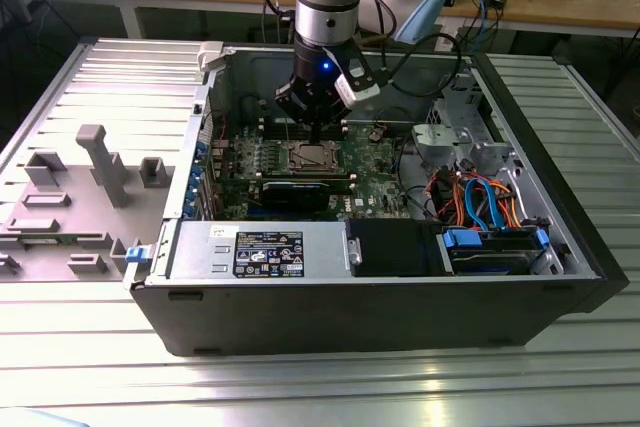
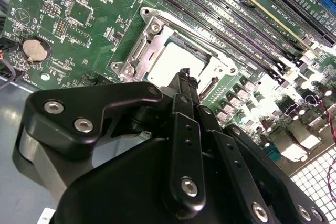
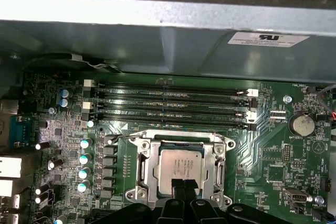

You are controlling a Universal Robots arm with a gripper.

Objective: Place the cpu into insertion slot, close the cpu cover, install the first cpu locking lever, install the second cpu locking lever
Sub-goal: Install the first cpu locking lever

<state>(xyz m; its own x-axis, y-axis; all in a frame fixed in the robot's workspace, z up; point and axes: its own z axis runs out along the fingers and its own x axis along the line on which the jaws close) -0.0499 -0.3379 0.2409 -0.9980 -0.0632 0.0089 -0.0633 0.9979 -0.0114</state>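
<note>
The cpu (image 3: 180, 162) lies flat in the insertion slot (image 3: 132, 195) on the green motherboard, its silvery top showing through the window of the cpu cover (image 3: 149, 167). The silver cover lies down around the chip. A thin wire lever (image 3: 122, 136) runs along the socket's side nearest the memory slots. My gripper (image 3: 184, 184) hangs just above the chip's edge with its black fingertips pressed together and nothing between them. In the second wrist view the gripper (image 2: 185, 75) points at the cpu (image 2: 176, 60) inside the cover (image 2: 140, 45). In the exterior view the gripper (image 1: 318, 137) is inside the open case over the socket.
Long memory slots (image 3: 168, 103) run beside the socket, near the case wall (image 3: 157, 40). A black graphics card (image 1: 300, 192) and the grey power supply box (image 1: 260, 250) lie on the socket's other side. Coloured cables (image 1: 480, 197) fill the exterior view's right. A coin battery (image 3: 303, 124) sits nearby.
</note>
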